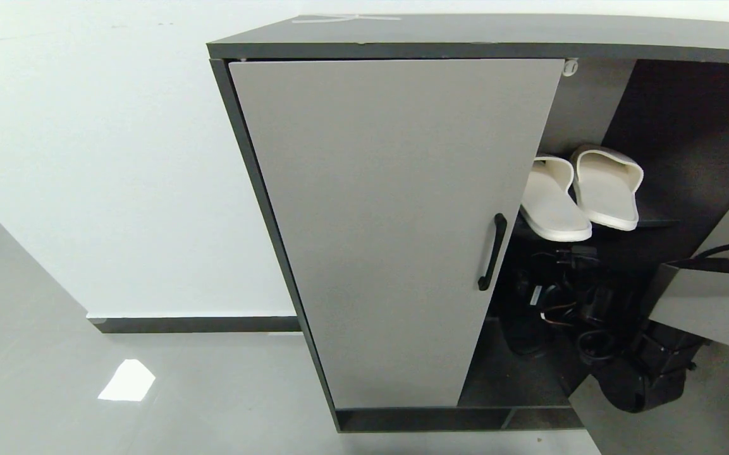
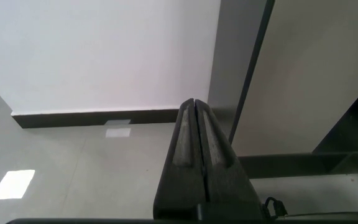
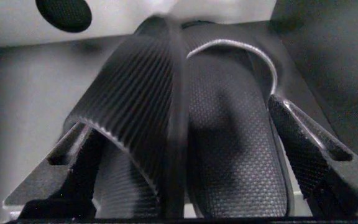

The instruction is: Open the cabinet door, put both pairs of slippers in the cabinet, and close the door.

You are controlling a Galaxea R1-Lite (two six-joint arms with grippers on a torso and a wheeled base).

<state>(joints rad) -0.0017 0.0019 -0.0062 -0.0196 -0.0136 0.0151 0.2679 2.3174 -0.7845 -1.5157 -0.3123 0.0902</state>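
Head view, white slippers [image 1: 554,202] on cabinet [image 1: 402,50] shelf [image 1: 658,222], black slippers [image 3: 229,143] inside

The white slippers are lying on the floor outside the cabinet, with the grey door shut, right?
No: the head view shows the white slippers on a shelf inside the cabinet, not on the floor outside. The grey door is shut.
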